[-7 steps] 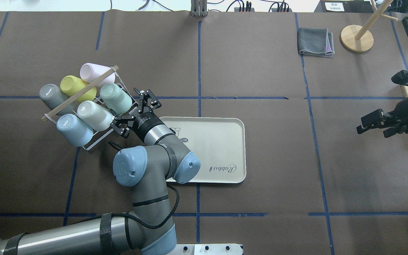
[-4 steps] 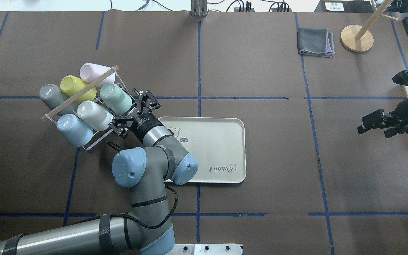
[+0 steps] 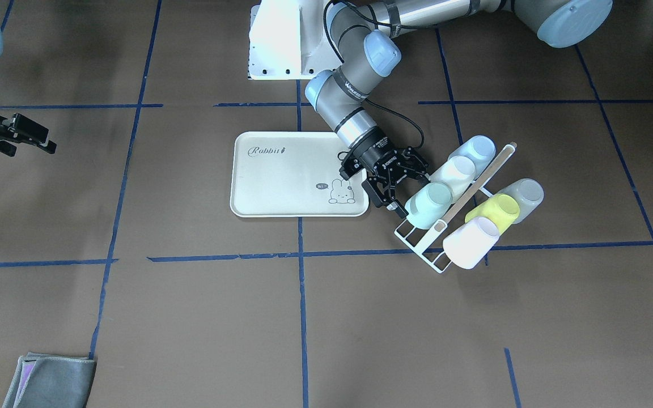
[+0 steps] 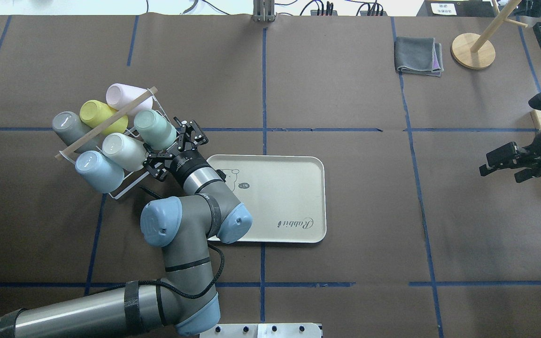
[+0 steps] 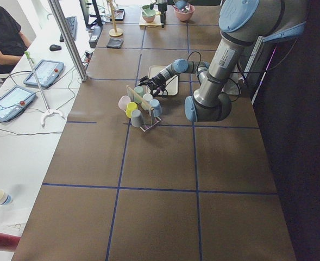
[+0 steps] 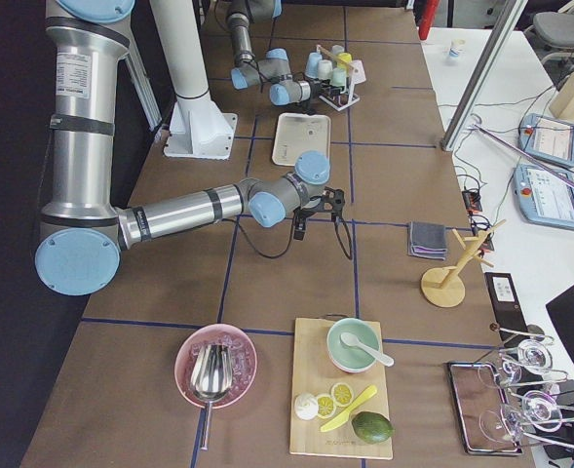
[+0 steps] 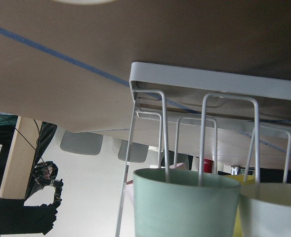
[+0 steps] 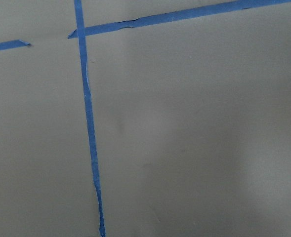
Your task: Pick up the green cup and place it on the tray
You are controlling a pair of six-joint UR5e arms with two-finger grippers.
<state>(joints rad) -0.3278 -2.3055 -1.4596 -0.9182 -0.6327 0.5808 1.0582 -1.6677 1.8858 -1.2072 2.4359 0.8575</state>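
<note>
Jaws spread wide and empty, the left gripper [image 4: 166, 146] faces the mouth end of the green cup [image 4: 154, 127]. The cup sits tilted on the rack [image 4: 111, 120] beside the tray [image 4: 289, 188], its length running away from the jaws.

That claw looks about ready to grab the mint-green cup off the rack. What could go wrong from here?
1. The open left claw is at the green cup's open end, and one finger sits close to the cream cup beside it; closing could pinch or knock that neighbour.
2. The green cup hangs tilted on the wire rack's prongs; an off-axis pull might snag it and drag the rack along.
</note>
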